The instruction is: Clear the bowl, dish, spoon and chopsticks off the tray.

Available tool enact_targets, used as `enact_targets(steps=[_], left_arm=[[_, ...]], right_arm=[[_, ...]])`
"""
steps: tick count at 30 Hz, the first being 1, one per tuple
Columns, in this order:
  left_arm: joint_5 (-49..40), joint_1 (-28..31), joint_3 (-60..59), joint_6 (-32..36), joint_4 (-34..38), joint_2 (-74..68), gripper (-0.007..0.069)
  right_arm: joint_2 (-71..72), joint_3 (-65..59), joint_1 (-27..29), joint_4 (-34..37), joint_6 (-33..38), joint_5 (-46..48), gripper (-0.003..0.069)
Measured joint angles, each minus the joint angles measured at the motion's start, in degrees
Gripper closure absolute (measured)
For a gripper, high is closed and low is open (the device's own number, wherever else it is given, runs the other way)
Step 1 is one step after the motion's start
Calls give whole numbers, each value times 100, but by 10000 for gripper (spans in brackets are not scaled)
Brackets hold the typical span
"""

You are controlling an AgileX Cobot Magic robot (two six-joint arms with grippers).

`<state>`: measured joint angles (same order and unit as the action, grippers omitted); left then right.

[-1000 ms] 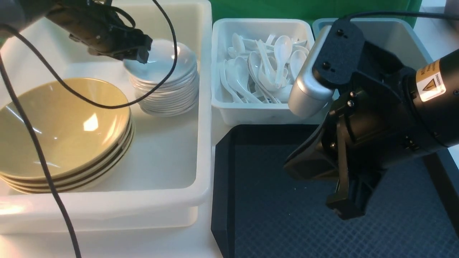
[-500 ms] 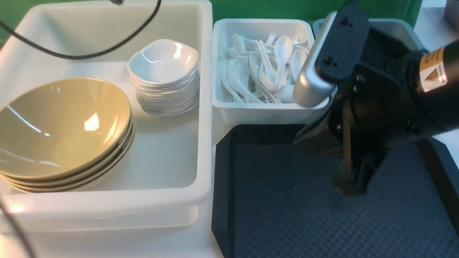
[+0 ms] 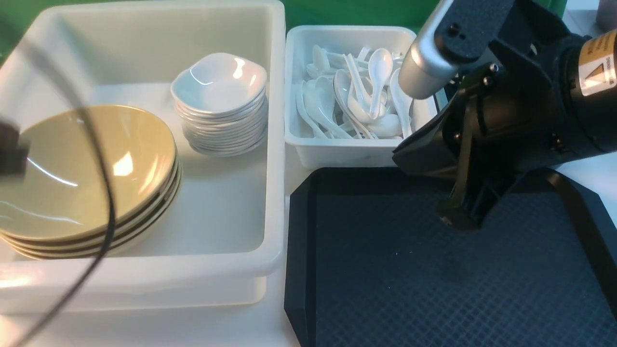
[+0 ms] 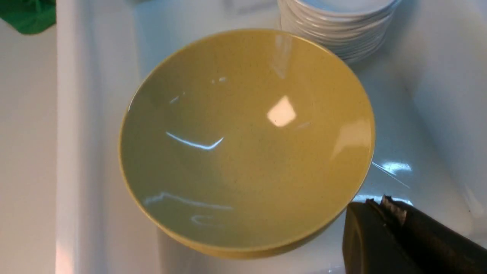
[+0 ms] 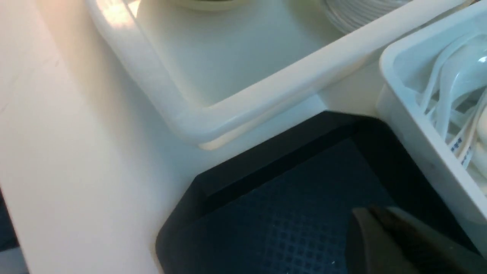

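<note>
Tray: the black tray (image 3: 385,289) lies under and in front of the right hand (image 3: 455,219). Every part of it that shows is bare.
Bowl: an olive-yellow bowl (image 4: 247,144) tops a stack of like bowls in the white tub (image 3: 231,270), right below the left hand (image 4: 382,201).
Dish: a small white dish (image 3: 219,84) tops its own stack in the same tub, beyond the bowls from the left hand.
Spoon: white spoons (image 3: 356,96) lie heaped in a small white bin (image 3: 347,154), just behind the right hand. I cannot tell which one belongs to the task.
Chopsticks: not in view; the right arm hides whatever stands behind it.
Progress: clearing looks finished or nearly so. Only the chopsticks are unconfirmed, along with the tray corner that the arm covers.
Left hand: closed and empty, hovering over the near rim of the bowl stack.
Right hand: fingers together as far as the wrist view shows, nothing between them, above the tray's far end and not touching it.
Edges: the tub's tall rim runs just beside the tray's left edge. The bin's wall stands at the tray's far edge, close to the right hand.
Room: there is plenty over the tray in front of the right hand. The left hand is well above the tub walls with free room around it, and its arm's own cable (image 3: 103,193) hangs in front of the camera, not on the bowls.
Surface: a pale surface (image 5: 57,152) carries everything.
</note>
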<state>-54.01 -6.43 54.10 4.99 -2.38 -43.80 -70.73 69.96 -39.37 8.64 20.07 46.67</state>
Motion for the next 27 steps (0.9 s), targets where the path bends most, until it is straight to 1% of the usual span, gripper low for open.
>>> enact_targets(steps=[1,2,4,6,8,9,10,14,17,21,27], left_arm=[[53,0,-147,-8,-3,74,636],[235,0,-605,-139,-21,595,636],[373,0,-1087,-304,-21,1327,636],[456,0,-1577,-499,-39,2102,636],[468,0,-1792,-573,-108,2620,636],[474,0,-1954,-642,-151,3007,636],[474,0,-1971,-655,-163,3056,636],[567,0,-2198,-737,-219,3667,636],[706,0,-2267,-737,-231,3722,636],[844,0,-2387,-737,-133,3729,636],[833,0,-2574,-732,-127,3729,636]], right_arm=[[18,-27,0,0,-18,-37,587],[203,-237,0,10,-61,-314,585],[513,-582,0,22,-103,-779,582],[901,-1019,0,29,-240,-1385,580],[1259,-1370,0,34,-328,-1890,580],[1585,-1642,0,37,-447,-2300,580],[1632,-1734,0,41,-456,-2437,580],[2540,-2563,0,58,-610,-3759,578],[2938,-2975,0,58,-674,-4342,575],[3078,-3157,0,74,-679,-4623,570],[3078,-3174,0,73,-679,-4618,561]])
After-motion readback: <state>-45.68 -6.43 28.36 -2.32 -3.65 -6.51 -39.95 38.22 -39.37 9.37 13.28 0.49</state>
